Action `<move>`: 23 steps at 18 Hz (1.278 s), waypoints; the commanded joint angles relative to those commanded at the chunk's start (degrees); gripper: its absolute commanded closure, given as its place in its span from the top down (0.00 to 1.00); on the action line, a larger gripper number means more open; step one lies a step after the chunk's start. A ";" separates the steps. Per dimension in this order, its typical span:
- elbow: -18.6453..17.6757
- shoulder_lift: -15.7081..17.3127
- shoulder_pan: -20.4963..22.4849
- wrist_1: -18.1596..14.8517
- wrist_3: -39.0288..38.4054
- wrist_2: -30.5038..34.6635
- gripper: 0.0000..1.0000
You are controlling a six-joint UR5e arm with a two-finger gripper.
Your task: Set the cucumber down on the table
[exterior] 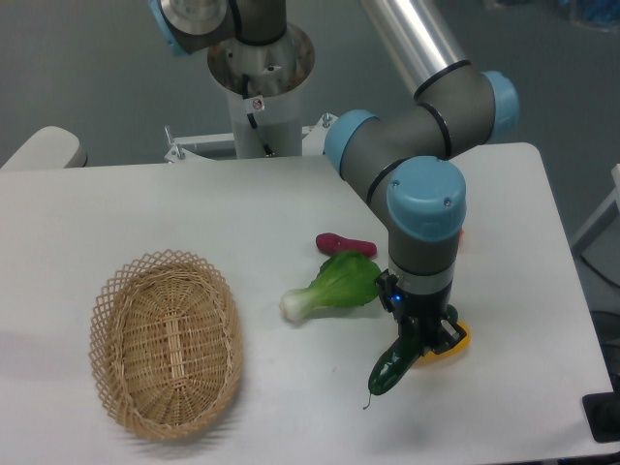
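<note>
The cucumber is small, dark green and glossy, with a thin stem tip pointing down-left. It hangs tilted in my gripper, which is shut around its middle, well above the white table at the front right. The cucumber's lower tip is well clear of the tabletop. A yellow fruit lies right behind the gripper, mostly hidden by it.
A light green leafy vegetable with a white base lies left of the gripper. A dark red vegetable lies behind it. An oval wicker basket stands at the front left, with nothing in it. The table's front edge is close below the cucumber in the picture.
</note>
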 joint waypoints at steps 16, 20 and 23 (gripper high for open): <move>-1.14 -7.29 -6.24 0.44 -35.70 -0.17 0.21; -3.16 -7.65 -6.68 2.46 -34.65 -0.17 0.21; -5.62 -7.56 -6.77 4.56 -32.37 -0.09 0.21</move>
